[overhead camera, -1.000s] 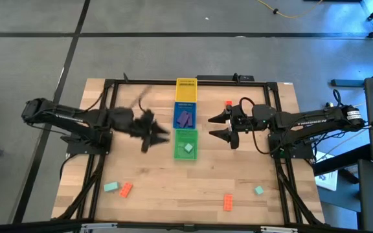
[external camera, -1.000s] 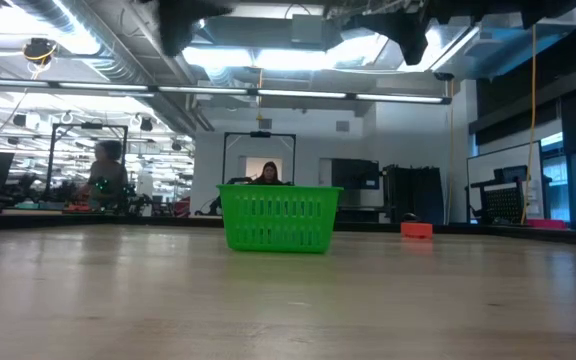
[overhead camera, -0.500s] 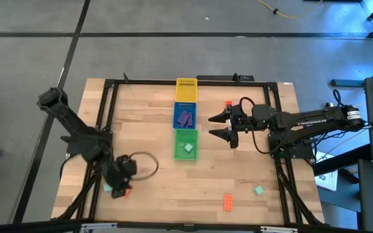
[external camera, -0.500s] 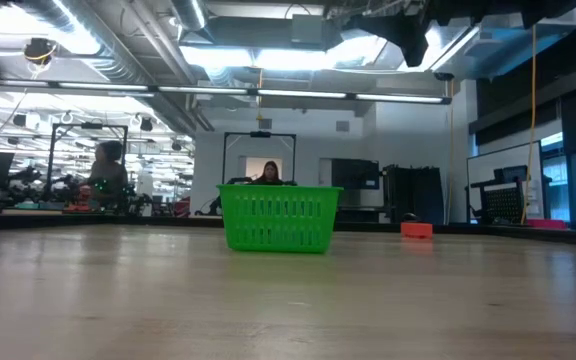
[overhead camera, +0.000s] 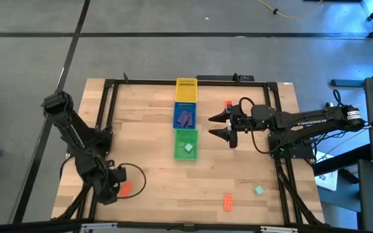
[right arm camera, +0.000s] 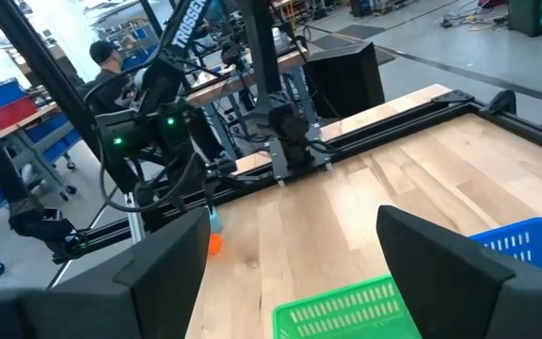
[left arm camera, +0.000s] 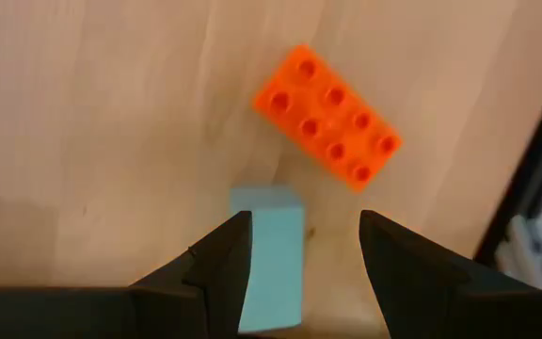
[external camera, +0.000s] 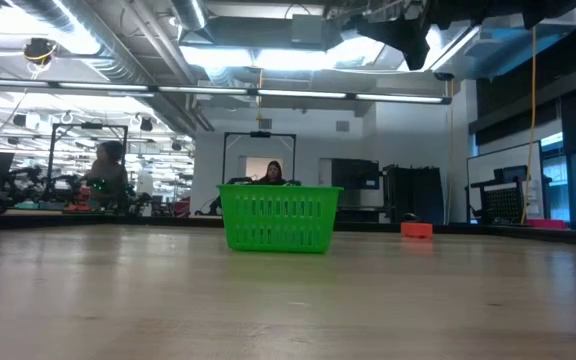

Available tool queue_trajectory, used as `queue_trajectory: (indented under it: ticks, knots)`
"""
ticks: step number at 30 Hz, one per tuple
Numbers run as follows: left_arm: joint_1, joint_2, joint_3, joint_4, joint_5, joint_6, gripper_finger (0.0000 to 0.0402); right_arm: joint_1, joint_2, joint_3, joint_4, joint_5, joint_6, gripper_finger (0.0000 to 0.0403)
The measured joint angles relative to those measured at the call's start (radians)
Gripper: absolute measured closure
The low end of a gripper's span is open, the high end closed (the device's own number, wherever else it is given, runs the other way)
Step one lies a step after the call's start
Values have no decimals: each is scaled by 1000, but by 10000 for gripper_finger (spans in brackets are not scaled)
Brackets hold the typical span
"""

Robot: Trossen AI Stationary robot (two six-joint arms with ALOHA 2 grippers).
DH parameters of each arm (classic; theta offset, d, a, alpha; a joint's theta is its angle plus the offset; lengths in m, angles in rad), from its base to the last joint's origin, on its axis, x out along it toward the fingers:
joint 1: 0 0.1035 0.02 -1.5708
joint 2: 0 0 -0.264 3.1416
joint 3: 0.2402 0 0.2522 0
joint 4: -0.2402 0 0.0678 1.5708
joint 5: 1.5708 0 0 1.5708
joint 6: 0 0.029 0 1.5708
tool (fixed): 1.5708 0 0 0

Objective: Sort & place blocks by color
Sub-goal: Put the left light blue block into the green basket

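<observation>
Near edge, left: left gripper (left arm camera: pixel 299 247) lowered with fingers apart astride a small teal plastic brick (left arm camera: pixel 271 254), beside a studded orange brick (left arm camera: pixel 327 118) on the wooden table (overhead camera: pixel 147 175). Farther in: green basket (overhead camera: pixel 186 144), blue basket (overhead camera: pixel 185 116), yellow basket (overhead camera: pixel 186 90) in a row. Right gripper (overhead camera: pixel 224 127) open, hovering beside them.

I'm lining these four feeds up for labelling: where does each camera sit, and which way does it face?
High view: overhead, straight down on table, both arms, left gripper, right gripper.
Low view: table height, facing the green tray; arm parts overhead.
Left wrist view: looks down past open fingers at the teal block and orange block.
Right wrist view: across the table, own fingers open.
Shared: the green tray, in high, low and right wrist views.
</observation>
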Motion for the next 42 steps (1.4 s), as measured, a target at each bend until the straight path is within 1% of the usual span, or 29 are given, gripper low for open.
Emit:
queue_trajectory:
  ticks: [4, 9, 14, 23, 42]
  knots:
    - [-40, 16, 0, -10, 0, -21, 212, 0, 0, 0, -2, 0, -1, 95]
    - [-58, 43, 0, -54, 2, -21, 212, 0, 0, 0, -6, 1, -3, 95]
    - [-61, 65, 0, -44, 2, 3, 212, 0, 0, 0, -6, 2, -3, 95]
    - [-60, 73, 0, -28, 7, 3, 212, 0, 0, 0, -8, 3, -3, 95]
    - [-60, 204, 0, 5, 10, 4, 211, 0, 0, 0, -8, 3, -3, 95]
